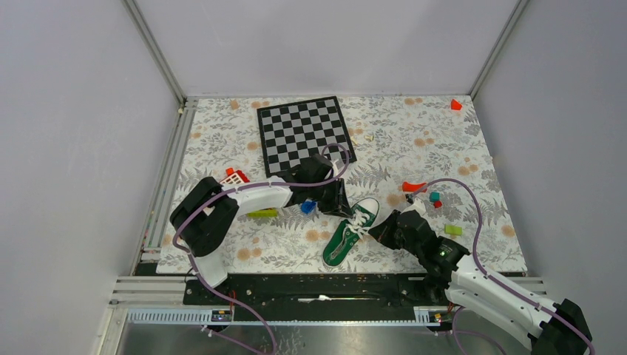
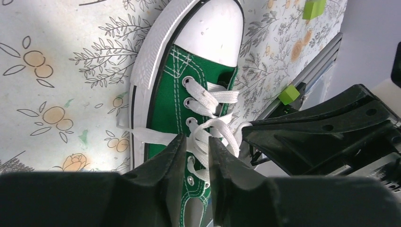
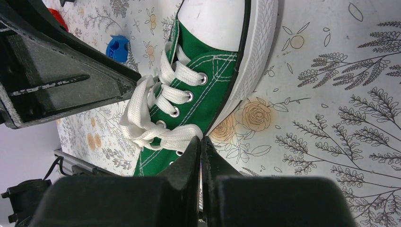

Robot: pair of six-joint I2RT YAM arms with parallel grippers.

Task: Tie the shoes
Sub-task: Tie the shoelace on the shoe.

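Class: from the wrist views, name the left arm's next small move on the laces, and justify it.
Probably close the left end effector on the white laces lying between its fingers: a gap shows there, while the right end effector, shut, seems to pinch another strand at the green shoe.

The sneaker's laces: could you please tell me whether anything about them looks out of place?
Yes. The laces on the green sneaker are untied and bunched in loose loops at mid-shoe. One strand trails across the white sole onto the table.
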